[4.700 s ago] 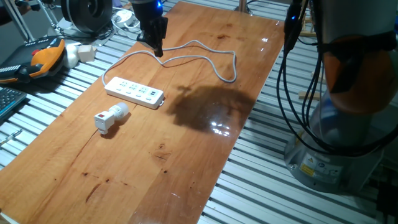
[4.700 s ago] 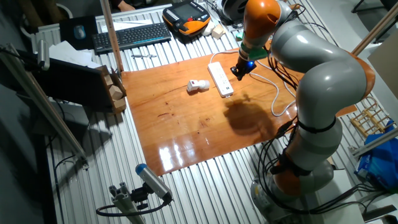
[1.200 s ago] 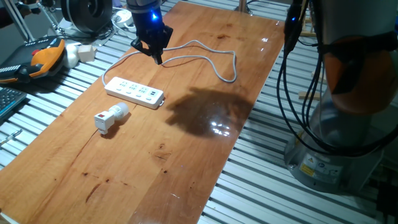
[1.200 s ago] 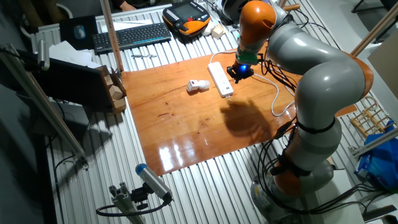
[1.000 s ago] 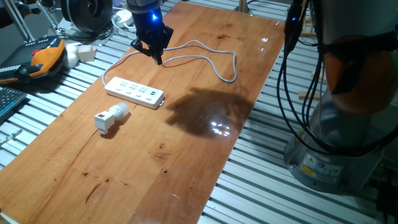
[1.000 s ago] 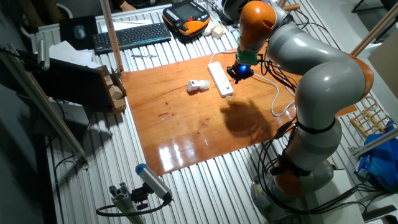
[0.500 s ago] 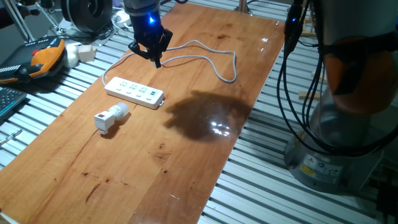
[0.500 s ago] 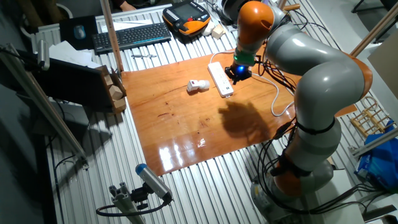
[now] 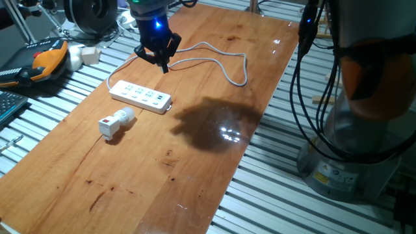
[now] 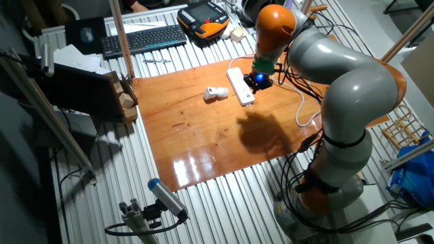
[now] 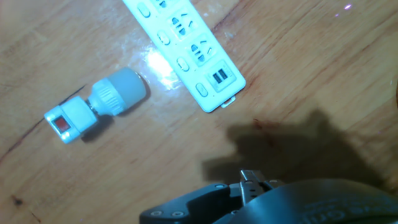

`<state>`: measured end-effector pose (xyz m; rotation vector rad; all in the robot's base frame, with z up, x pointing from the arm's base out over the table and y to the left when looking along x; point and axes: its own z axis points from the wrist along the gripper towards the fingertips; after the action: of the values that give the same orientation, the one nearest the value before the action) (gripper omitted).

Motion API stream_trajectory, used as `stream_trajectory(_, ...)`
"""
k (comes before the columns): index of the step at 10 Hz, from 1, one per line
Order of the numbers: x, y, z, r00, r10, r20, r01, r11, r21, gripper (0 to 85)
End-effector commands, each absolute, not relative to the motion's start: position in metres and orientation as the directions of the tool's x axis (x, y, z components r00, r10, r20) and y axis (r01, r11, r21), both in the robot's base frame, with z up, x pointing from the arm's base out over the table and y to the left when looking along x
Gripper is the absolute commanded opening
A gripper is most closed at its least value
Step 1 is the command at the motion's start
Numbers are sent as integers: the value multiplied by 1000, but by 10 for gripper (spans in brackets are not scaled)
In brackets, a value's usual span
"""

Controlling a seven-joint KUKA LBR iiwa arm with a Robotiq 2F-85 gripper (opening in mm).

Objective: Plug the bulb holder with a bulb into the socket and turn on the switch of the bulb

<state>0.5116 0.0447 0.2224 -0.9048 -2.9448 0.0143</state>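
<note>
The end effector holds nothing; it is fully shut. The bulb holder below it has a boxy end that keeps it from rolling away.

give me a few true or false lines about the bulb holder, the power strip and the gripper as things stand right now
1. The bulb holder lies on its side on the table, apart from the socket. True.
2. The bulb holder is already plugged into the socket. False: it lies loose on the wood, beside the strip.
3. The gripper grips the bulb holder. False: it hangs above the table near the strip's cable, with nothing between its fingers.
4. The socket's cable loops across the wood behind the strip. True.
5. The switch faces down into the table. False: the red patch shows in the hand view.
</note>
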Motion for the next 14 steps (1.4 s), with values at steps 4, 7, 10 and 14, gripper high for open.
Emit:
stream_trajectory(4,517,54,215,-798,602,28,601,799,-29,0)
stream_trajectory(7,519,56,210,-780,622,63,624,782,-4,0)
stream_trajectory(10,517,65,209,-759,648,66,648,761,-22,0)
stream_trajectory(14,517,71,197,-758,649,68,649,760,-28,0)
